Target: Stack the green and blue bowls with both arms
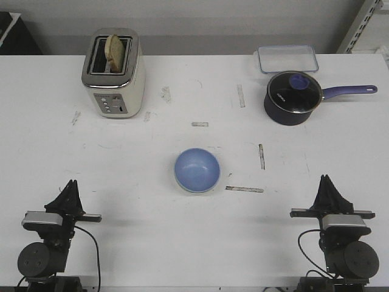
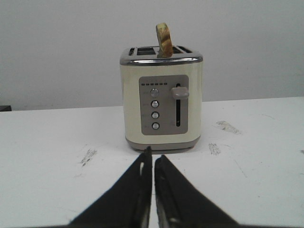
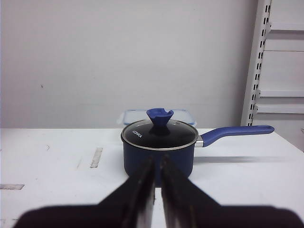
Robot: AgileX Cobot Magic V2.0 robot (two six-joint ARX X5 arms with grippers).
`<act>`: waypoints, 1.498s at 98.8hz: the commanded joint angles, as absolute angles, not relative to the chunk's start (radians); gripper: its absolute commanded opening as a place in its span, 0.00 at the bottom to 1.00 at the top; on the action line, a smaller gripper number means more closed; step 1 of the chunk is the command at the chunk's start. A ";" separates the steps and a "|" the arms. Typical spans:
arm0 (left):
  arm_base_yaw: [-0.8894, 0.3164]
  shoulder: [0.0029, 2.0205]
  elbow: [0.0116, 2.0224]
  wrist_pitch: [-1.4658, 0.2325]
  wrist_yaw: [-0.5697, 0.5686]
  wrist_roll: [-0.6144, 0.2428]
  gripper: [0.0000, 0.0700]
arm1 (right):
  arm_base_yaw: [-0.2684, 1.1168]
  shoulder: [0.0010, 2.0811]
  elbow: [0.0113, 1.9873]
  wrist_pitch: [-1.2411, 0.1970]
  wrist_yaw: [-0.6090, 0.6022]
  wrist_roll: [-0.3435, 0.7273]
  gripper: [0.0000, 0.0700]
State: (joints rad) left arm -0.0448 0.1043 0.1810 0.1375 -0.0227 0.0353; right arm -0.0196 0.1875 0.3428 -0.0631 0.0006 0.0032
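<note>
The light blue bowl (image 1: 197, 170) sits upright at the middle of the white table (image 1: 121, 158). A thin pale greenish edge shows along its near rim; I cannot tell whether that is the green bowl beneath it. No separate green bowl is in view. My left gripper (image 1: 71, 183) moves above the table, shut and empty at the near left, far from the bowl; in the left wrist view (image 2: 153, 154) its fingers nearly touch. My right gripper (image 1: 327, 179) is held still above the table, shut and empty at the near right; it also shows in the right wrist view (image 3: 157, 159).
A cream toaster (image 1: 113, 73) with a slice of bread (image 1: 115, 52) stands at the back left and faces the left gripper (image 2: 163, 97). A dark blue saucepan (image 1: 293, 97) with lid and long handle stands at the back right (image 3: 159, 147). A clear lidded box (image 1: 287, 59) lies behind it.
</note>
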 commanded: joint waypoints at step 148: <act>-0.046 0.003 0.012 0.180 -0.050 -0.016 0.00 | -0.019 0.184 0.348 -0.053 0.001 0.002 0.01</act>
State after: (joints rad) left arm -0.0463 0.0051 0.0338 0.1650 -0.0483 -0.0132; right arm -0.0196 0.1871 0.3428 -0.0635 0.0006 0.0032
